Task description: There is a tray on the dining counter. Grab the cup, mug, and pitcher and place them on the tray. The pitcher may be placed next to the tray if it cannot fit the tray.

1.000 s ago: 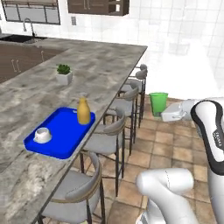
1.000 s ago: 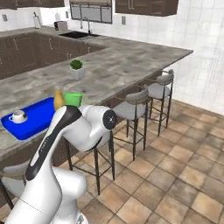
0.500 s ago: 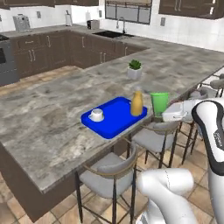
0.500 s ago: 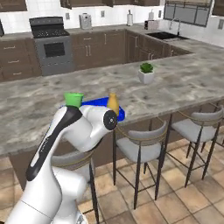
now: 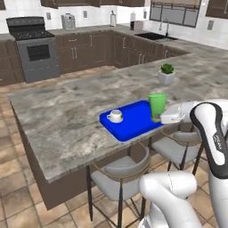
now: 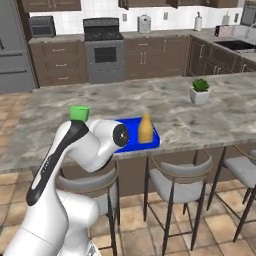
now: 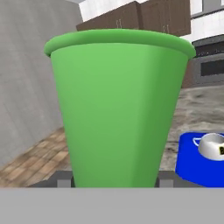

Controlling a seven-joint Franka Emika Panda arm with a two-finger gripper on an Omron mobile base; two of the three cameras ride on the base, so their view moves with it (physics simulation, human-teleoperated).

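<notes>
Gripper (image 5: 161, 116) at the near edge of the dining counter (image 5: 67, 120), jaws pinching the green cup (image 5: 157, 106) low on its body; cup upright, held in the air still short of the tray, apparently not yet set down. In the hand view the cup (image 7: 119, 105) fills the foreground, finger tips hidden behind its base. Blue tray (image 5: 133, 122) lies by the counter's near edge, above the stools. White mug (image 5: 115, 116) already stands on the tray, toward its left end. Yellow-orange pitcher (image 6: 145, 128) also stands on the tray, at its right end in the right base view. Judgement: two of three vessels placed; what is left is bringing the cup over bare tray, lowering it and letting go. Farther back, small potted plant (image 5: 166, 74) on the counter.
</notes>
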